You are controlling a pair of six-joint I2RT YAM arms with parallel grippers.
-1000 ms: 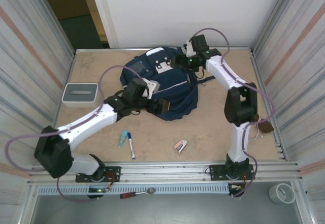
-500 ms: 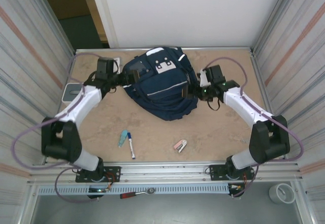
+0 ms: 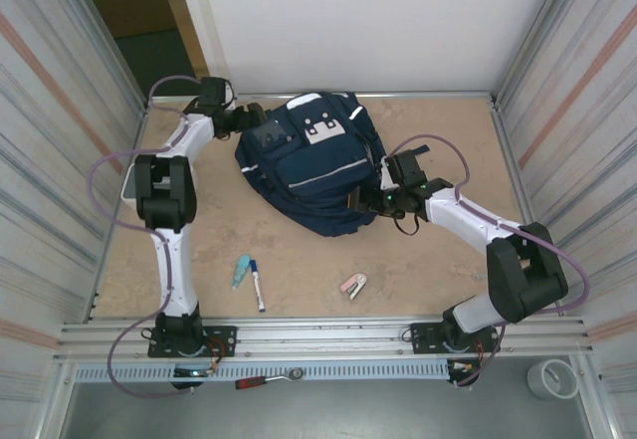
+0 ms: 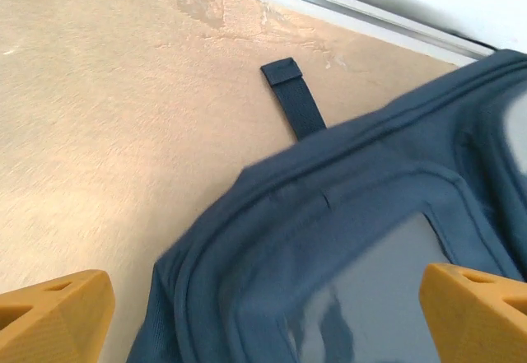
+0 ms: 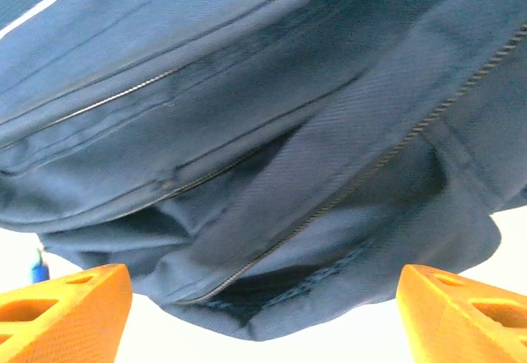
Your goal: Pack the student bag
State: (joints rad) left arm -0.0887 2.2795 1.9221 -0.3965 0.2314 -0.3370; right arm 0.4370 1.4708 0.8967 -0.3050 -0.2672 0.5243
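Your large navy blue fabric backpack [image 3: 314,175] lies at the far middle of the tan desk [image 3: 438,260]. Your left pincer [image 3: 246,120] gapes wide at its far-left corner, and your right pincer [image 3: 372,200] stands wide against its right side. A small teal-and-white item [image 3: 241,271], a blue-capped white marker [image 3: 257,285] and a small pink item [image 3: 353,285] lie nearer you, apart from the bag.

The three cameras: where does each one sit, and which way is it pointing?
Top external: fixed above and behind the arm bases, looking down on the table; both arms show, left gripper and right gripper flanking the student bag.
Left wrist: on the left wrist, looking down at a bag corner and bare table; its orange fingertips show.
Right wrist: on the right wrist, facing the bag's zippered side close up; its fingertips show.
Shared: every view shows the bag.
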